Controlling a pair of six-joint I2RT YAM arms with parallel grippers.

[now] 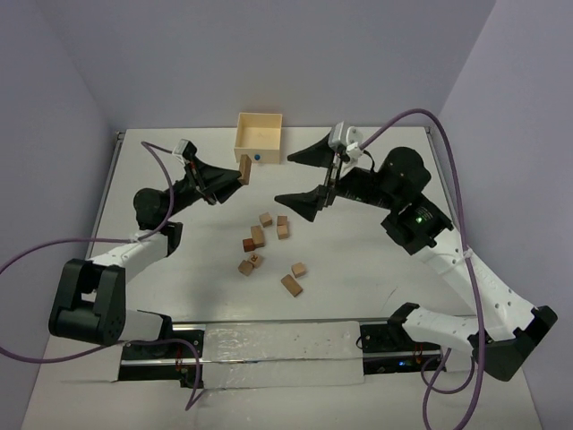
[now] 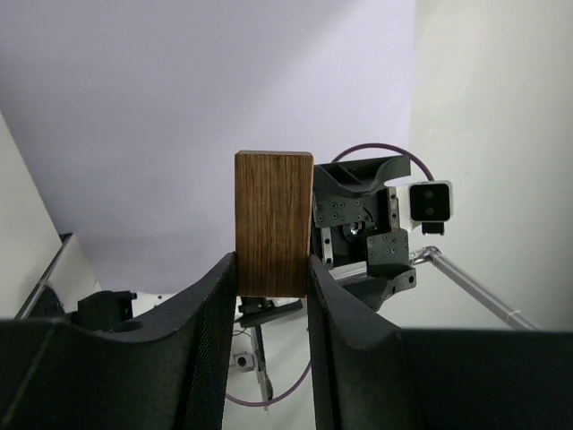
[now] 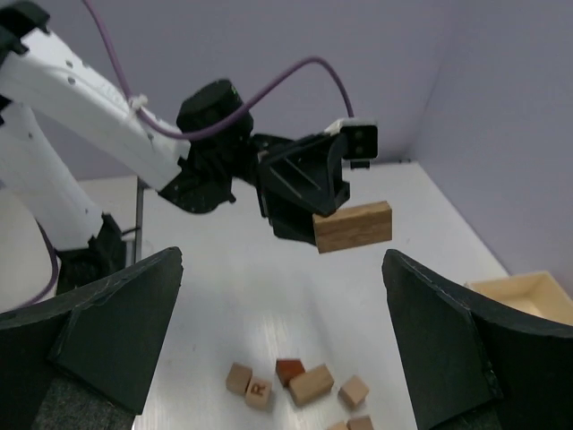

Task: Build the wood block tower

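Observation:
My left gripper (image 1: 235,175) is shut on a brown wooden brick (image 1: 244,169) and holds it in the air in front of the pale box. In the left wrist view the brick (image 2: 274,222) stands upright between the two fingers. The right wrist view shows the same brick (image 3: 353,227) held aloft. My right gripper (image 1: 300,177) is wide open and empty, raised above the table's middle. Several small wood blocks (image 1: 258,236) lie scattered on the table below, also visible in the right wrist view (image 3: 311,383). No tower stands anywhere in view.
A pale square wooden box (image 1: 259,138) with a blue dot stands at the back of the white table (image 1: 358,269). Purple cables loop from both arms. Grey walls close the back and sides.

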